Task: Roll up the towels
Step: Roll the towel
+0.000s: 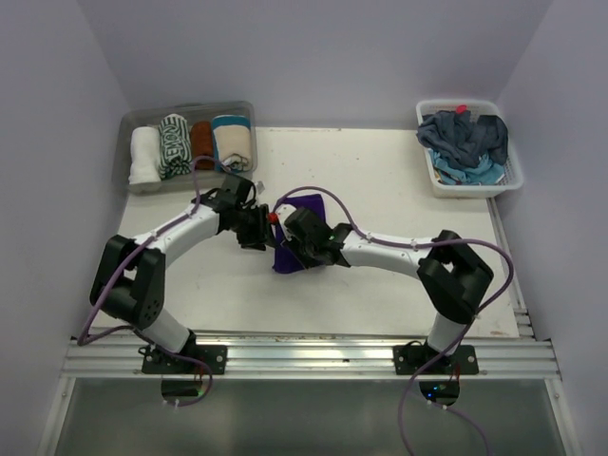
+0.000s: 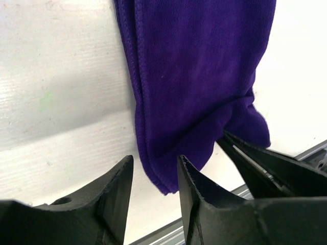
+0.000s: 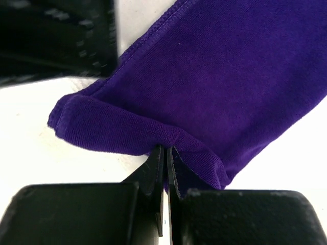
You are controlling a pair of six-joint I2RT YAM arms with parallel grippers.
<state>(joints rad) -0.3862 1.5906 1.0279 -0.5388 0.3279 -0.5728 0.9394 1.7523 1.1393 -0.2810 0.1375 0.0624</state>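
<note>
Where both arms reach inward, stock stands as follows, largest first.

1. Worktop [image 1: 380, 180]: white, carrying all items below.
2. Left arm [image 1: 180, 228] and right arm [image 1: 399, 252]: bent toward each other, meeting near the middle of the worktop.
3. Clear tub [image 1: 237, 109]: far left corner. It holds four rolled towels [image 1: 173, 145] side by side: white, green-patterned, rust-brown, cream-and-teal.
4. White lattice basket [image 1: 456, 188]: far right corner. It holds a loose heap of towels [image 1: 465, 138] in navy and light blue, with a bit of pink showing.
5. Purple towel [image 1: 309, 202] [image 2: 194, 76] [image 3: 230, 76]: folded into a long strip, flat on the worktop between the two claws, its near end turned over into a short fold.
6. Right claw [image 1: 283, 245] [image 3: 164, 148]: clenched, its fingertips pinching the turned-over fold at the near end of the purple towel; cloth bunches at the tips. The left wrist view shows those tips biting the right corner of that end.
7. Left claw [image 1: 255, 228] [image 2: 155, 159]: released, fingers parted, grasping nothing. The left corner of the purple towel lies just beyond the gap between its fingertips; whether they touch the cloth cannot be told.
</note>
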